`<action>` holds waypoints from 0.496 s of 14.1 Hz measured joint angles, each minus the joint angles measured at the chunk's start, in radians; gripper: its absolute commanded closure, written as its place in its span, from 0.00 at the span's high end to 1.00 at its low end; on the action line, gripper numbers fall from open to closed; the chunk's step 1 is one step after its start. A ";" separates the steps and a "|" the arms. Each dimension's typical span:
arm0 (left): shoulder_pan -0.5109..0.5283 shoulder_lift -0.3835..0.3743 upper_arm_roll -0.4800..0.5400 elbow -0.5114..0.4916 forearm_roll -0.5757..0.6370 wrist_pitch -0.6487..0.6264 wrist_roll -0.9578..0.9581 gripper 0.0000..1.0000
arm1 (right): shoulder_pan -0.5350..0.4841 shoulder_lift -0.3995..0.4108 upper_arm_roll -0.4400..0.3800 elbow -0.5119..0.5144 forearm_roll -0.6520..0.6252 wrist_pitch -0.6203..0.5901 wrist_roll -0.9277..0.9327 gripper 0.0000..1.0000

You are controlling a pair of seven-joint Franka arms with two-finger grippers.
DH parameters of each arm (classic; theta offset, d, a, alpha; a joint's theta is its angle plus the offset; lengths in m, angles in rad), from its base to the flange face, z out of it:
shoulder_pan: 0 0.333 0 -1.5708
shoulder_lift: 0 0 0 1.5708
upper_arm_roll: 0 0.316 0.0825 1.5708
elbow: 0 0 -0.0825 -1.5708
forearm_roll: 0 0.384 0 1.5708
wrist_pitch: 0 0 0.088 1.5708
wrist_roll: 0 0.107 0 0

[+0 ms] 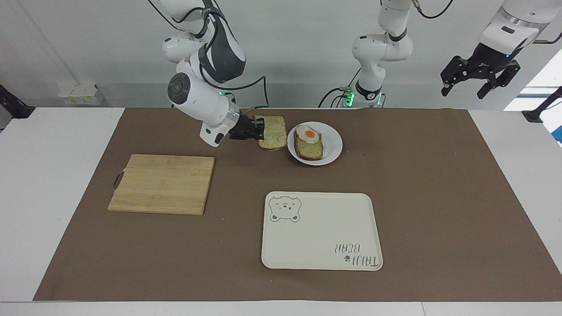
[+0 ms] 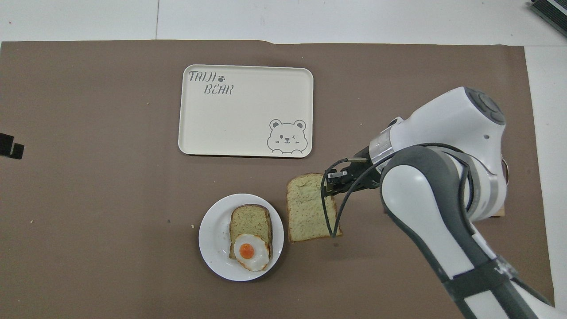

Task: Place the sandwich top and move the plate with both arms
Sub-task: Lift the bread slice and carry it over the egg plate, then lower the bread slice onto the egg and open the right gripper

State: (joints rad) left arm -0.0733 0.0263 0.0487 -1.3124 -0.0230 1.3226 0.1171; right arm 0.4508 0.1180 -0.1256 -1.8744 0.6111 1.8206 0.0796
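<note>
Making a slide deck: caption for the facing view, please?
Right tool carries the sandwich top toward the plate; left tool waits open.

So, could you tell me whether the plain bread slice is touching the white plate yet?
Apart. The overhead view shows a strip of brown mat between the plain bread slice and the white plate.
</note>
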 measured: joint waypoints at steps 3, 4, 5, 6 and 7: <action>0.000 0.000 0.000 0.000 0.000 0.000 0.000 1.00 | 0.091 0.011 0.001 -0.026 0.019 0.106 0.057 0.00; 0.000 0.000 0.000 0.000 0.000 0.000 0.000 1.00 | 0.119 0.020 0.001 -0.032 0.039 0.125 0.069 0.00; 0.000 0.000 0.000 0.000 0.000 0.000 0.000 1.00 | 0.146 0.031 0.001 -0.035 0.056 0.149 0.078 0.00; 0.000 0.000 0.000 0.000 0.000 0.000 0.000 1.00 | 0.175 0.043 0.000 -0.039 0.066 0.189 0.093 0.00; 0.000 0.000 0.000 0.000 0.000 0.000 0.000 1.00 | 0.207 0.056 0.001 -0.042 0.071 0.231 0.114 0.00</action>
State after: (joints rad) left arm -0.0733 0.0263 0.0487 -1.3124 -0.0230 1.3226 0.1170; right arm 0.6576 0.1743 -0.1250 -1.9168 0.6820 2.0514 0.1938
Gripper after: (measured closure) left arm 0.000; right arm 0.899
